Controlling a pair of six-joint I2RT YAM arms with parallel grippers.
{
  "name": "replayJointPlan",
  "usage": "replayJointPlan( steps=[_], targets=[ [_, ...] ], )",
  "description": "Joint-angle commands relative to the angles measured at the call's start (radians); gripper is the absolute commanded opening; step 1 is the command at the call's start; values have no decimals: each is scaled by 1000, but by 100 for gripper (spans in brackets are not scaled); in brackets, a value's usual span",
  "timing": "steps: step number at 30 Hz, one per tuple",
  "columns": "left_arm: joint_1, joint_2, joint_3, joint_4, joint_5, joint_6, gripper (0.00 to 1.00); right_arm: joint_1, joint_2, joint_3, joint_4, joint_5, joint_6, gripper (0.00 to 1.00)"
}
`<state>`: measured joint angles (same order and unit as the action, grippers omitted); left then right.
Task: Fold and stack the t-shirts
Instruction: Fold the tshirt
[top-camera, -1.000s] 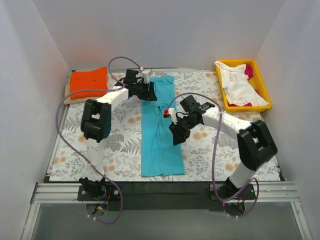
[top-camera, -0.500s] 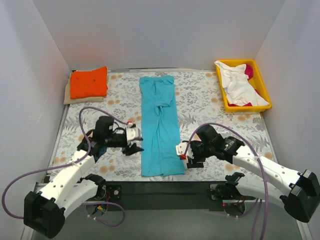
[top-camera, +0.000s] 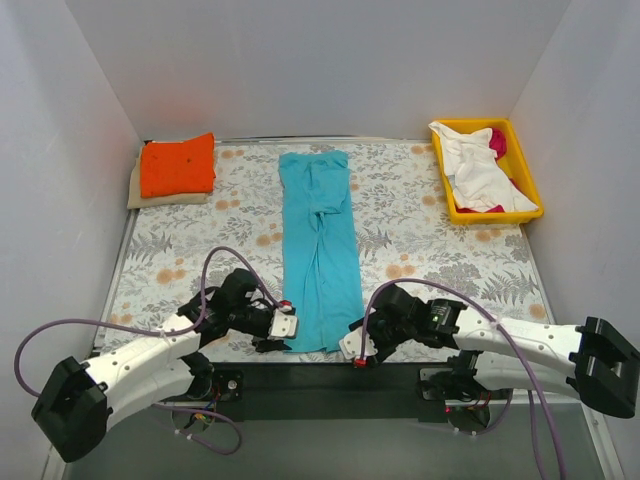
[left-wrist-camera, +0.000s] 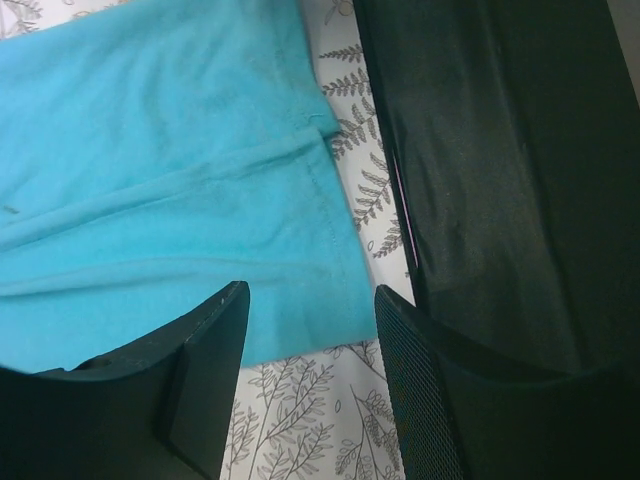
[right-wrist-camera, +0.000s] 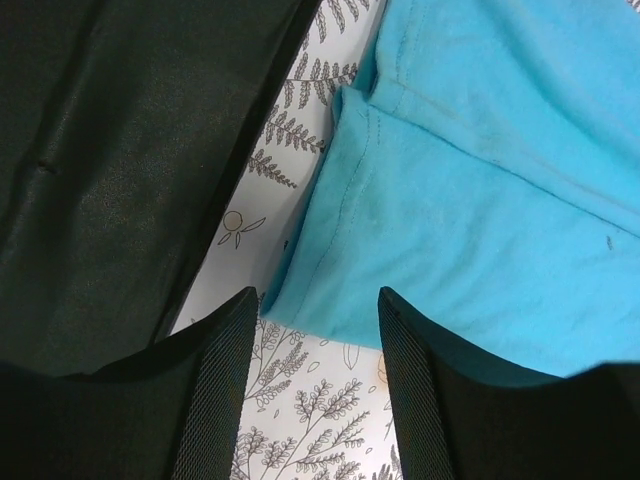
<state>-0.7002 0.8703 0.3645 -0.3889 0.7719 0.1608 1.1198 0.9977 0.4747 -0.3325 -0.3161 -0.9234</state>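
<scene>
- White walls close three sides of a table covered by one floral table cloth (top-camera: 420, 215); one black strip (top-camera: 330, 375) runs along its lower edge in the top view.
- Four t-shirts can be counted.
- One teal t-shirt (top-camera: 320, 250) lies flat in the centre of the top view, folded to a long narrow band from upper centre down to the black strip.
- One orange t-shirt (top-camera: 178, 165) is folded at the upper left, resting on one beige cloth (top-camera: 135, 195).
- One yellow tray (top-camera: 523, 165) stands at the upper right. It holds one white t-shirt (top-camera: 478, 170), crumpled, and one magenta t-shirt (top-camera: 497, 140) that is mostly hidden under it.
- Two arms reach low over the lower part of the table.
- Left gripper (left-wrist-camera: 310, 320) is at the lower left corner of the teal band; its two fingers (left-wrist-camera: 215, 340) stand apart, and the hem corner shows between them.
- Right gripper (right-wrist-camera: 315, 310) is at the lower right corner; its fingers (right-wrist-camera: 400, 330) also stand apart, the hem corner between them.
- I cannot tell whether any finger touches the cloth.
</scene>
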Motion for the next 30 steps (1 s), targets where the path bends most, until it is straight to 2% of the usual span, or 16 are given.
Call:
replayJointPlan(
  steps=[1,5,13,16,17,21,25,26,30],
  targets=[
    [-62,25,-32,70,-60,17,50,11,27,-15,64,12,-26,49],
    [-133,70,-45,126,-109,-12,50,17,50,-30,72,11,-34,47],
    [-173,159,-62,205,-197,-46,48,35,62,-82,111,37,-25,46],
    [-174,183,-67,205,-207,-38,43,35,117,-77,122,51,-22,38],
    [-174,185,-68,202,-209,-34,42,34,136,-77,125,52,-20,32],
    [-177,200,-87,188,-220,3,34,35,150,-90,139,57,3,18],
    [-177,223,-73,182,-230,-7,14,37,157,-85,144,81,15,4],
    [-177,214,-68,176,-227,-12,12,37,159,-79,142,84,20,1],
    [-177,152,-42,118,-171,-11,0,38,157,7,52,60,57,1]
  ],
)
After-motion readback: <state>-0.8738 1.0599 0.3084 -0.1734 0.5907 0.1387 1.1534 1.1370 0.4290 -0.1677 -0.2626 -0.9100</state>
